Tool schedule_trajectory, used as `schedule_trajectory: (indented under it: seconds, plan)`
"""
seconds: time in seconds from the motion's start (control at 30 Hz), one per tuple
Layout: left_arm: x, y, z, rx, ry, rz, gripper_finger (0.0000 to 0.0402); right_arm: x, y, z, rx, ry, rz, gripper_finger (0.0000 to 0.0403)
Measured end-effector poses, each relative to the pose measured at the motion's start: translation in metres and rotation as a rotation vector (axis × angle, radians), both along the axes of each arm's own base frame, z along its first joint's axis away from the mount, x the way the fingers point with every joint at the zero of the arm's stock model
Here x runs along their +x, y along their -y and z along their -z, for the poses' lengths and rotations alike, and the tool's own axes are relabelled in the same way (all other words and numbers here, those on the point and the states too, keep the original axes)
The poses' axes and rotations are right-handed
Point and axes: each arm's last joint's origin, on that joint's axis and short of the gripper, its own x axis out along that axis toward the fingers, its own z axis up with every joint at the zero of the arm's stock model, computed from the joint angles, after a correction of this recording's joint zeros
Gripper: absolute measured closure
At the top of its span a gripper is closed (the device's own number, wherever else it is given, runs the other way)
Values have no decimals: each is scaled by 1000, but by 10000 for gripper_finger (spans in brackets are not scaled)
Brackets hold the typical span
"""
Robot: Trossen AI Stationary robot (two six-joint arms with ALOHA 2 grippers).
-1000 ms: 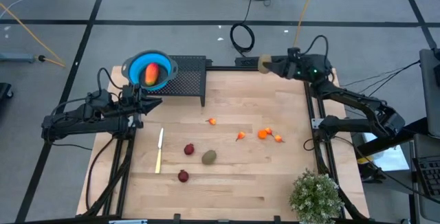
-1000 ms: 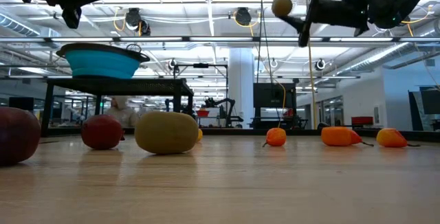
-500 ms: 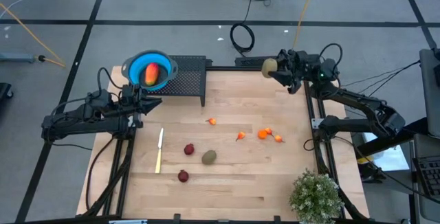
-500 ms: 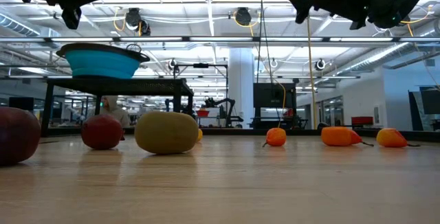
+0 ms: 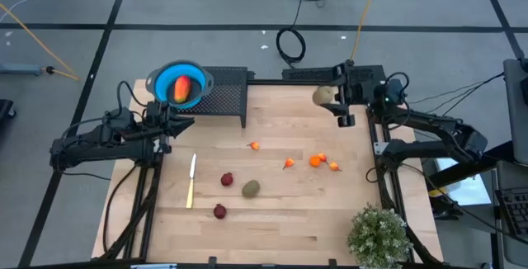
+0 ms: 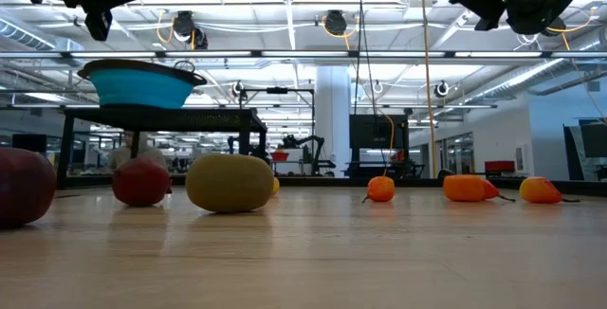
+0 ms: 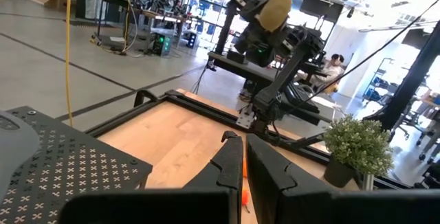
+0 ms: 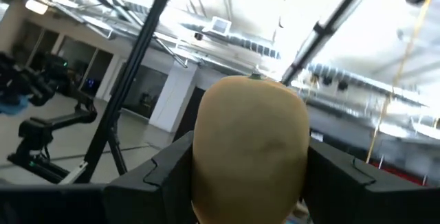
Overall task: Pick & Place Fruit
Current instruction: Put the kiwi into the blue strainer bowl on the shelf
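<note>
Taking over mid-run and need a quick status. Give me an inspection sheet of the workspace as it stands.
Surface: wooden table, black perforated stand at its far left corner.
Job's things: red-orange fruit in the blue bowl; two dark red fruits and a green oval at centre-left; small orange pieces mid-table.
Clutter: knife flat on the left; potted plant at the near right corner.
Grippers: left gripper shut, empty, beside the bowl; right gripper raised over the far right corner, shut on a tan oval fruit.
Cables: black coil and yellow cord on the floor.
Surroundings: people seated beyond the table, in the left wrist view.
</note>
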Motion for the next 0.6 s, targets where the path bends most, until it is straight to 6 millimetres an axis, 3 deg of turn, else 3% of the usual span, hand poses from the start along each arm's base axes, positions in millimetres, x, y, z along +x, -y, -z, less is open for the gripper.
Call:
schedule_trajectory:
  seconds: [0.33,0.6]
  plan:
    - [0,0,0,-9,2,1,385,6,-12,-1,-56,29,-34,193]
    - [0,0,0,-11,2,3,385,13,-27,-2,125,-26,-180,193]
